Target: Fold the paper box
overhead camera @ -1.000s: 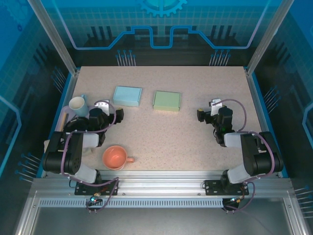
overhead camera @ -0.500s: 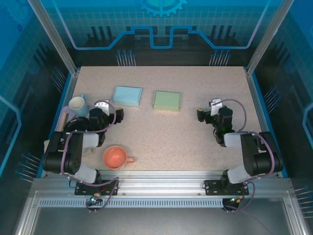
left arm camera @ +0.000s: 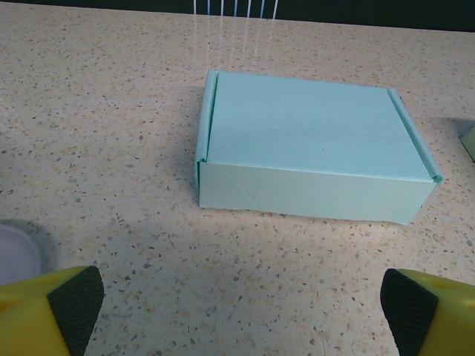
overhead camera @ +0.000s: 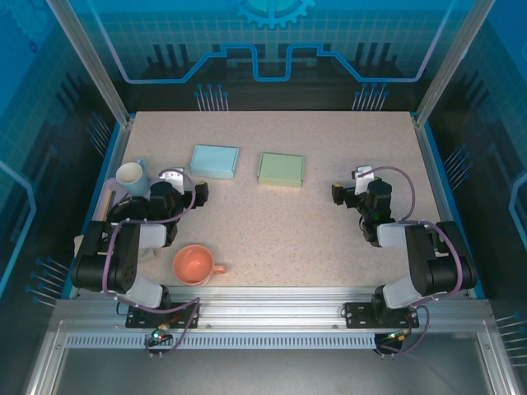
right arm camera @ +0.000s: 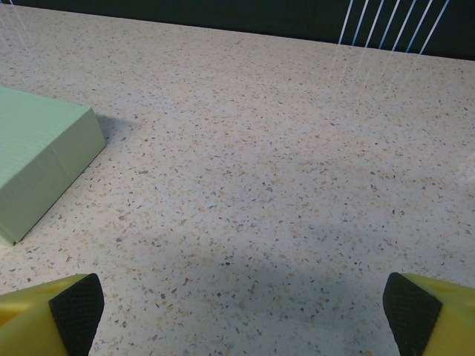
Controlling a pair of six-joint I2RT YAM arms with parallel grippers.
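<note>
A light blue paper box [overhead camera: 215, 160] lies closed and flat on the table, left of centre; the left wrist view has the same blue box [left arm camera: 312, 148] straight ahead of the fingers. A pale green paper box [overhead camera: 281, 169] lies beside it to the right, and a corner of the green box [right arm camera: 41, 159] sits at the left of the right wrist view. My left gripper [overhead camera: 186, 190] rests low near the blue box, open, nothing between its yellow fingers [left arm camera: 44, 315]. My right gripper [overhead camera: 344, 192] is open over bare table, right of the green box.
A light blue mug [overhead camera: 132, 176] stands at the table's left edge beside my left arm. An orange cup [overhead camera: 194, 265] sits near the front edge, left of centre. The speckled table [overhead camera: 272, 239] is ringed by blue rails and a metal frame.
</note>
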